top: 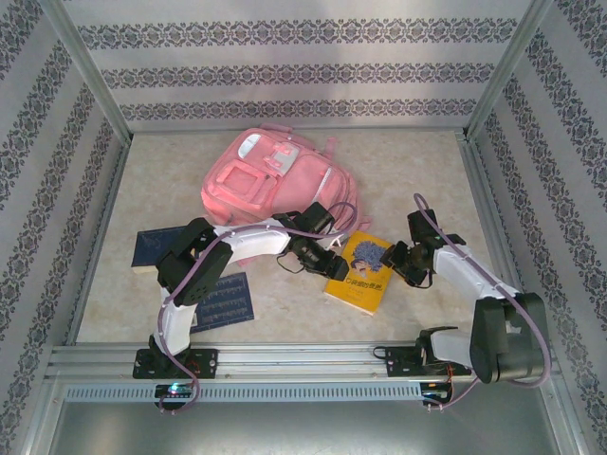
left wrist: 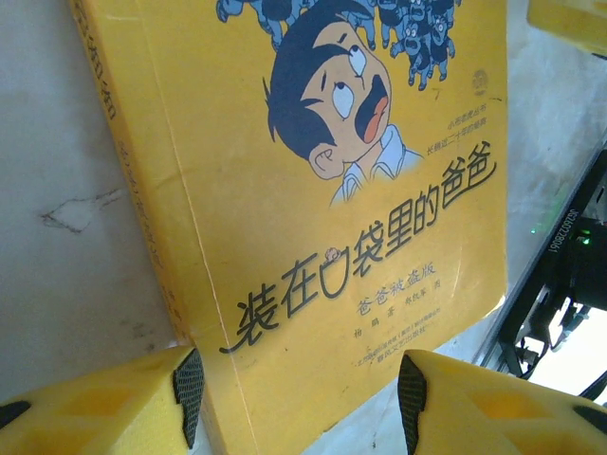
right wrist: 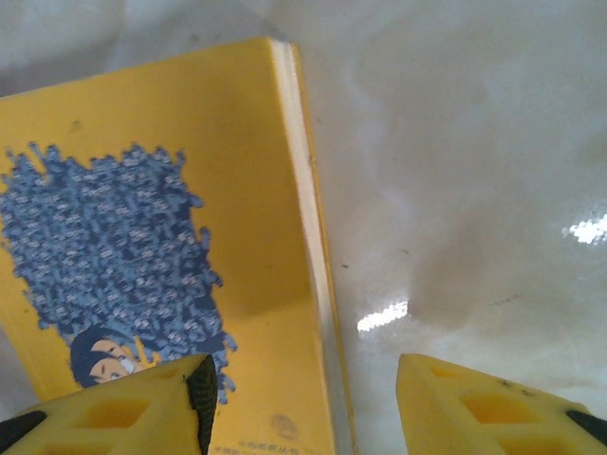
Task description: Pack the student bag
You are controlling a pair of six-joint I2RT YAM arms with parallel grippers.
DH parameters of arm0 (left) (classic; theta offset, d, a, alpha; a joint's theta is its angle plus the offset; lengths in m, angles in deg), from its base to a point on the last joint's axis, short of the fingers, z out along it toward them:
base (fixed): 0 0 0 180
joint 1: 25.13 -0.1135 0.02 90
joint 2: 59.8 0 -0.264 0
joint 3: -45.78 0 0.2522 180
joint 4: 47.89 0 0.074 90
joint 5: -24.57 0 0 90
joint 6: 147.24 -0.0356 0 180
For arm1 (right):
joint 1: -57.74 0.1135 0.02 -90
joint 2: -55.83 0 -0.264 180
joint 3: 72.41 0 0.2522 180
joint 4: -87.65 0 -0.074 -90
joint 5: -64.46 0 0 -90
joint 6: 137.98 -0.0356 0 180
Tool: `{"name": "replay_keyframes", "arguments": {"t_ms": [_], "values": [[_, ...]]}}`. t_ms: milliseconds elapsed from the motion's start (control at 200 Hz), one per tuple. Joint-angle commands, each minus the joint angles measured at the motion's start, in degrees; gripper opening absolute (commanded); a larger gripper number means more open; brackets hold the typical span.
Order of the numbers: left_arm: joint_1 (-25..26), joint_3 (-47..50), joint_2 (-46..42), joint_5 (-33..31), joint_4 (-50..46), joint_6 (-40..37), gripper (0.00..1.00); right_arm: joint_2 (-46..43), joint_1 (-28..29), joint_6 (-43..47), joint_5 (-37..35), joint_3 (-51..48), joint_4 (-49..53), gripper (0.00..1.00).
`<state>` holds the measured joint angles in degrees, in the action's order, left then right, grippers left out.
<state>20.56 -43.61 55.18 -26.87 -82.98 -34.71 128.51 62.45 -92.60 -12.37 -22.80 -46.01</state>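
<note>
Because the bag (top: 270, 180) is soft and likely limp, pinch its fabric edge; the stiff, thin book (left wrist: 313, 237) lies flat between wide left fingers (left wrist: 95, 408), right fingers (right wrist: 474, 408) also wide.

Seen from overhead, the left arm (top: 248, 243) hides the near edge of the student bag (top: 270, 175) and part of the yellow book (top: 360, 273). At the left wrist, the book (left wrist: 313, 190) runs off the top edge, its smallest print unreadable. At the right wrist, the book (right wrist: 142, 190) is cut off at left and bottom, its blue crowd drawing blurred.
</note>
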Motion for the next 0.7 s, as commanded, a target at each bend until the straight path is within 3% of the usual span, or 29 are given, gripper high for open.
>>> {"name": "replay_keyframes", "arguments": {"t_ms": [0, 240, 694], "values": [[0.6, -1.9, 2.1, -0.3, 1.4, 0.3, 0.58, 2.0, -0.6, 1.6, 3.3, -1.8, -2.3, 0.55], [0.6, -2.8, 3.0, -1.0, 1.2, 0.6, 0.57, 5.1, -0.4, 2.7, 10.8, -4.3, -9.1, 0.54], [0.6, -3.7, 3.8, -1.4, -0.3, -0.5, 0.54, 1.7, 5.3, 3.6, 11.0, -2.1, -6.3, 0.49]]}}
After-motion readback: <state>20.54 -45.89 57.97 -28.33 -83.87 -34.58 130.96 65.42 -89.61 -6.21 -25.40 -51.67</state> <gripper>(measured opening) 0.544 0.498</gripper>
